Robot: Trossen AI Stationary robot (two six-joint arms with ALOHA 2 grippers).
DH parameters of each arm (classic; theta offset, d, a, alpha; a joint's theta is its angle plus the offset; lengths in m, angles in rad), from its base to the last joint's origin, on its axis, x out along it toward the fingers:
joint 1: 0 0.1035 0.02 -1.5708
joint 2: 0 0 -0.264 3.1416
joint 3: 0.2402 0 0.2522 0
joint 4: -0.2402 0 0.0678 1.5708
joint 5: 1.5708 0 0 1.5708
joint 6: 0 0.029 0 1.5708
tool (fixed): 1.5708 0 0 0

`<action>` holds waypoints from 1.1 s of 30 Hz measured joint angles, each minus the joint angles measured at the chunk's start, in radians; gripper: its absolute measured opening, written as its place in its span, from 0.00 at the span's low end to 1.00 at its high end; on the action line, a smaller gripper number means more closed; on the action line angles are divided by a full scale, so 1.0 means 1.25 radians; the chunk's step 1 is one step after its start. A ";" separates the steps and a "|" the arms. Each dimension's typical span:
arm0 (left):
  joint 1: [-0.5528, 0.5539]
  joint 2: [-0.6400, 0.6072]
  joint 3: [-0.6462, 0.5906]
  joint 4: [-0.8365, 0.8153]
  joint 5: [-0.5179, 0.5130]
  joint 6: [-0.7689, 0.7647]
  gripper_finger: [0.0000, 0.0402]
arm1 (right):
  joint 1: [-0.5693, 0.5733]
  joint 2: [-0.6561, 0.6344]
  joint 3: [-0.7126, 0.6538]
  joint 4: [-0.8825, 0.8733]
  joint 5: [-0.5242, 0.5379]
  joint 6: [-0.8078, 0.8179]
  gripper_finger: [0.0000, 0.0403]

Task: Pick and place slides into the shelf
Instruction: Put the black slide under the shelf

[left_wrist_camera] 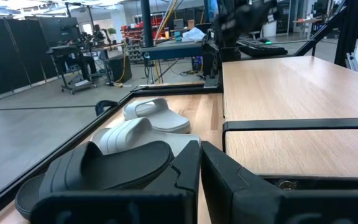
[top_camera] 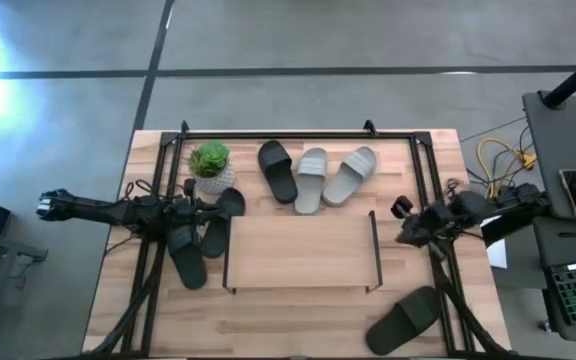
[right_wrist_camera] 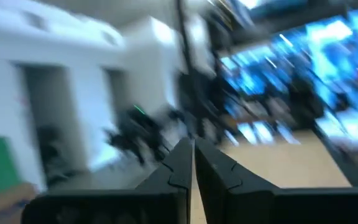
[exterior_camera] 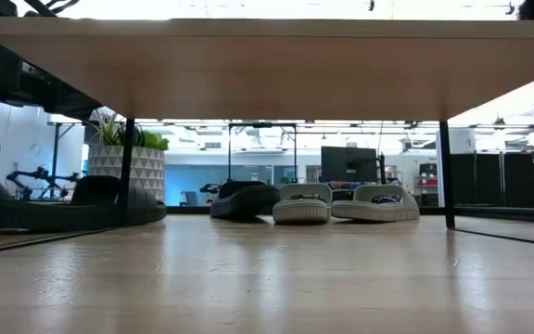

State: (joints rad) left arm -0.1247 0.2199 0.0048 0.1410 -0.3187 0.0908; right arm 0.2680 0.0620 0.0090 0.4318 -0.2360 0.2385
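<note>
Lying lengthwise, slides (top_camera: 310,180) beyond shelf (top_camera: 301,250)

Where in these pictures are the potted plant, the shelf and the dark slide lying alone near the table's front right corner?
potted plant (top_camera: 211,162): high view, on its green leaves.
shelf (top_camera: 301,250): high view, on the bare wooden plank top.
lone dark slide (top_camera: 405,319): high view, on its broad strap.

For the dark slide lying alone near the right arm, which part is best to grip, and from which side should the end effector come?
Probably the broad strap of the dark slide, taken from above. The slide lies flat on the table, sole down, so the raised strap is the one part that fingers can close around. The right end effector, now shut, is nearest.
</note>
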 joint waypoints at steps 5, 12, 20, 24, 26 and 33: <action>0.000 0.000 0.000 0.000 0.000 0.000 0.00 | 0.000 0.000 0.054 0.144 -0.135 -0.025 0.03; 0.000 0.000 0.000 0.000 0.000 0.000 0.00 | 0.000 0.081 0.271 -0.167 -0.145 -0.105 0.03; 0.000 0.000 0.000 0.000 0.000 0.000 0.00 | 0.050 0.369 0.569 -0.520 -0.194 -0.045 0.03; 0.000 -0.001 0.000 0.000 0.000 0.000 0.00 | 0.107 0.537 0.727 -0.675 -0.146 -0.063 0.03; 0.000 -0.001 0.000 0.000 0.000 0.000 0.00 | 0.133 0.623 0.810 -0.785 -0.098 -0.057 0.03; 0.000 0.000 0.000 0.000 0.000 0.000 0.00 | 0.199 0.896 1.080 -1.158 0.052 0.168 0.03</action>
State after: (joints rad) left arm -0.1246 0.2199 0.0048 0.1410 -0.3191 0.0906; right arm 0.5164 1.1826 1.3595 -1.0156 -0.1710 0.4481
